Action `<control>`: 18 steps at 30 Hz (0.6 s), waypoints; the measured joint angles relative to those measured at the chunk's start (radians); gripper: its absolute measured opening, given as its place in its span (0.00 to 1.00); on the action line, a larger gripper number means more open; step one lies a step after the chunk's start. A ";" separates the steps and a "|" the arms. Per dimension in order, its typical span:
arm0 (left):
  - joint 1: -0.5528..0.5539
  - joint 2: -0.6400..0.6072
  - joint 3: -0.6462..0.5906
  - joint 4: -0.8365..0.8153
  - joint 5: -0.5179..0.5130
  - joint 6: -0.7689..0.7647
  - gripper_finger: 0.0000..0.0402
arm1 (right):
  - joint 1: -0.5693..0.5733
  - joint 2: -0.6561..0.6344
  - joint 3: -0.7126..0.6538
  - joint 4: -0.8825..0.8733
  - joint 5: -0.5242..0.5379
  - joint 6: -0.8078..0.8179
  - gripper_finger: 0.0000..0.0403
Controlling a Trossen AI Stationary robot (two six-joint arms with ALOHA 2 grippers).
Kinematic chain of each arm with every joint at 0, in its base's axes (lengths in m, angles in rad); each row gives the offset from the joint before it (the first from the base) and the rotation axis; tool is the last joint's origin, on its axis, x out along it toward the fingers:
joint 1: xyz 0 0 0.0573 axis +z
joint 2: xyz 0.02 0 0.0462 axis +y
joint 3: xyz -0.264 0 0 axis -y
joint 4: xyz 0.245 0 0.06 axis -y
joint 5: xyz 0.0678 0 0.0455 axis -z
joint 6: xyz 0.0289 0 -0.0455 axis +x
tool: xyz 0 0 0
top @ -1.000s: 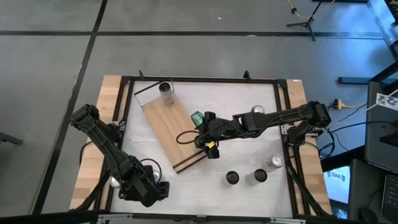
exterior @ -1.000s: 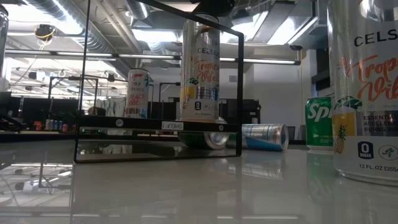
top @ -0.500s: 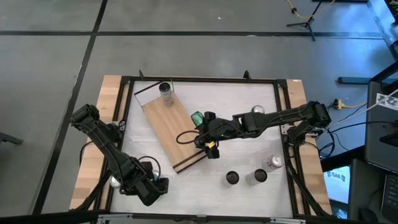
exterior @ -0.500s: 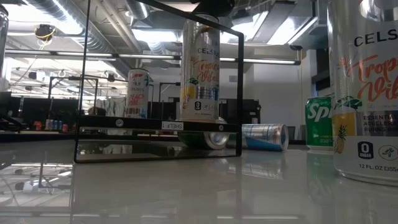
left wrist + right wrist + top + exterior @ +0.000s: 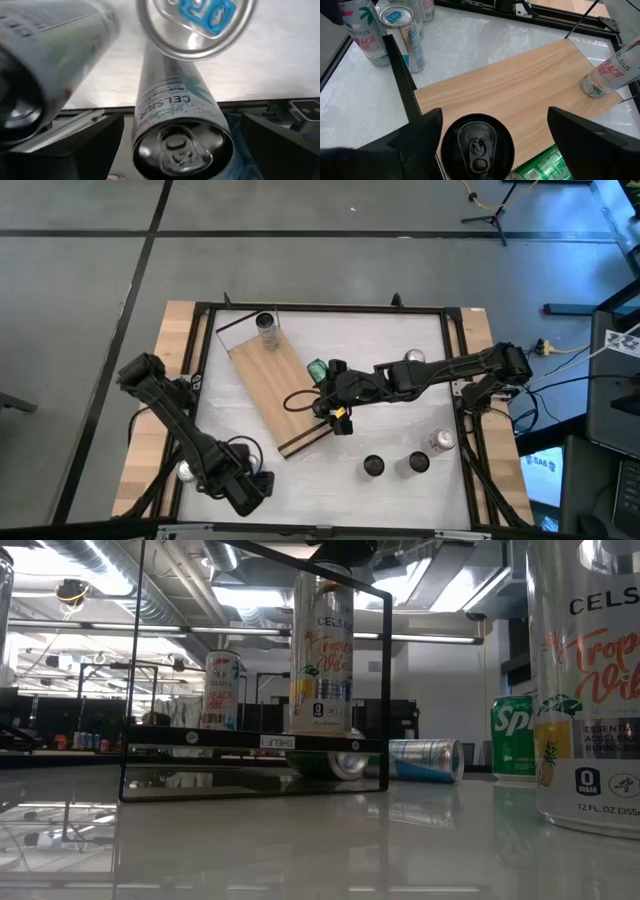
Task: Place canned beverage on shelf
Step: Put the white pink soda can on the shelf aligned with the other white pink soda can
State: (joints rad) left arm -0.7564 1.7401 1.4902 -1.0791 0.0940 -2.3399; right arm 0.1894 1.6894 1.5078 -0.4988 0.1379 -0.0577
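Shifting slightly, the left gripper [image 5: 250,488] is held open above a can [image 5: 177,120]; right gripper [image 5: 335,412] unmoved, jaws apart around a black can [image 5: 477,145] at the shelf [image 5: 270,395]

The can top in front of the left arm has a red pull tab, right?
Not red. The pull tab on that can top is blue, as the left wrist view shows.
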 joint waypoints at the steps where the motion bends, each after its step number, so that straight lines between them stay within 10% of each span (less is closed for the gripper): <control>1: 0.000 0.005 0.000 0.004 0.000 0.008 0.96 | 0.000 0.000 0.000 0.000 0.000 0.000 0.88; 18: 0.001 0.017 0.000 0.007 0.003 0.022 0.96 | 0.000 0.000 0.000 0.000 0.000 0.001 0.88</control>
State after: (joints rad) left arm -0.7559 1.7569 1.4902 -1.0723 0.0971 -2.3183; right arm 0.1894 1.6894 1.5078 -0.4988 0.1379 -0.0572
